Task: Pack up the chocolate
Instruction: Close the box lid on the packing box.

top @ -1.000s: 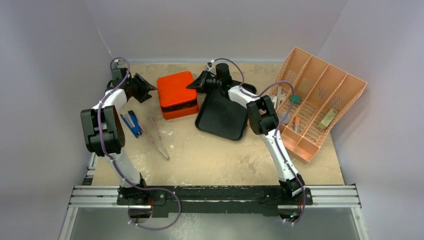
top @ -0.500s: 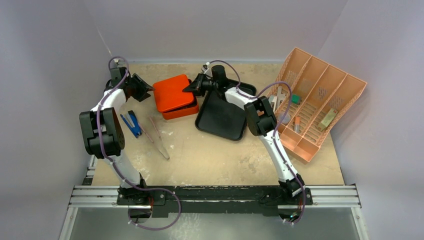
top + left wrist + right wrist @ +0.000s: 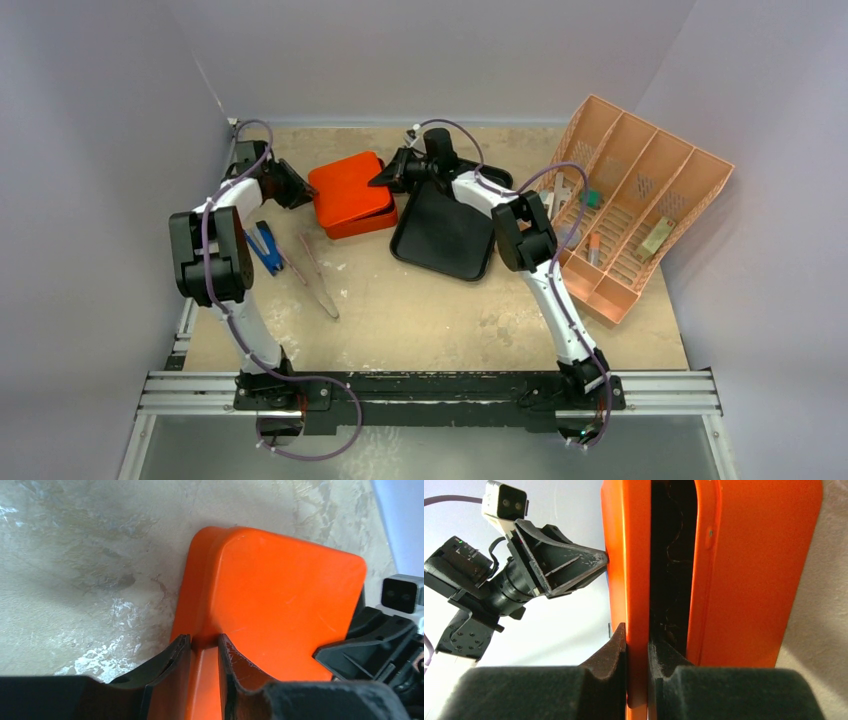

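Orange box on the desk, just beside a black tray. The box's lid is ajar. Left fingers are part open at a lid edge and right fingers clamp a lid edge. The gap is dark, so the chocolate cannot be seen.
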Controlling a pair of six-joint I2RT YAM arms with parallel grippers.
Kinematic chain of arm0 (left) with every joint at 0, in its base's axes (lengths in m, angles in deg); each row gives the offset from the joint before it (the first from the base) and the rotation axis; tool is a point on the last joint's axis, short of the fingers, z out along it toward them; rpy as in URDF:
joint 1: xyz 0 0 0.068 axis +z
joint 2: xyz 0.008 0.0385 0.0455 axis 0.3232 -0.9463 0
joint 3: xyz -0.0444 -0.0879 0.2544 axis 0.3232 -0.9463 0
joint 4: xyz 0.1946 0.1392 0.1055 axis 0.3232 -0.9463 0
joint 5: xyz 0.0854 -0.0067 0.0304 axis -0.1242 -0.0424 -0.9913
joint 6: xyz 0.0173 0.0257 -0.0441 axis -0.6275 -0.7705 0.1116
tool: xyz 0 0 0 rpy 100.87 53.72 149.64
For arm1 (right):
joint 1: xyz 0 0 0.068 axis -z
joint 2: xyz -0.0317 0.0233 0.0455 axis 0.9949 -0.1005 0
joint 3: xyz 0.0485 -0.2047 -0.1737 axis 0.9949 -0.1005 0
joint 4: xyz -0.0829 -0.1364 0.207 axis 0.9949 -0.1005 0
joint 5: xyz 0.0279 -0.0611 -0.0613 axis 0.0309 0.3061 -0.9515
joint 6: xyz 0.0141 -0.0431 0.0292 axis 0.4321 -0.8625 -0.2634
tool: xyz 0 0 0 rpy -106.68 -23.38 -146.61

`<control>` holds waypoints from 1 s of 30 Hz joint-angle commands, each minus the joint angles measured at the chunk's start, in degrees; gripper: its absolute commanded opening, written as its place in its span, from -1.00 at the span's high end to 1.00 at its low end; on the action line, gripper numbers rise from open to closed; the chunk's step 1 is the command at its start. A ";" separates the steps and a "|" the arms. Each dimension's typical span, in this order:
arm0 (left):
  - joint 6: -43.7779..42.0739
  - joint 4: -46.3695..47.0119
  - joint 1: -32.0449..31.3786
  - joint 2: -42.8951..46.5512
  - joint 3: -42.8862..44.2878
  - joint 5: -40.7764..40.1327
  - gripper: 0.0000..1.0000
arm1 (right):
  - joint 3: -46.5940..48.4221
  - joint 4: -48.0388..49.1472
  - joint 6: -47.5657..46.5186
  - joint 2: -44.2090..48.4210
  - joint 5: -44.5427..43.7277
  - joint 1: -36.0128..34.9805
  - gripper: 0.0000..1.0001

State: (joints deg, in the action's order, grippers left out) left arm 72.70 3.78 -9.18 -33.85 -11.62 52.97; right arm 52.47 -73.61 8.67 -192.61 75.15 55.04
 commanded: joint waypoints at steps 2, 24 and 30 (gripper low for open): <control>-1.78 1.31 -1.44 -0.73 0.53 -0.23 0.55 | 0.62 -4.90 -5.74 4.90 -2.52 0.18 0.94; -2.19 -0.83 -2.72 1.00 4.23 -3.16 0.17 | -5.59 14.43 2.95 5.20 -2.46 0.53 1.00; -2.41 -1.70 -2.73 1.82 5.14 -3.93 0.15 | -4.45 14.95 4.70 5.19 -2.57 0.77 1.00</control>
State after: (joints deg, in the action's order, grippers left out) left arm 71.37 2.19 -11.76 -35.29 -9.44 50.00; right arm 46.92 -63.99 11.21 -190.98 73.89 55.37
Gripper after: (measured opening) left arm 0.421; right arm 0.138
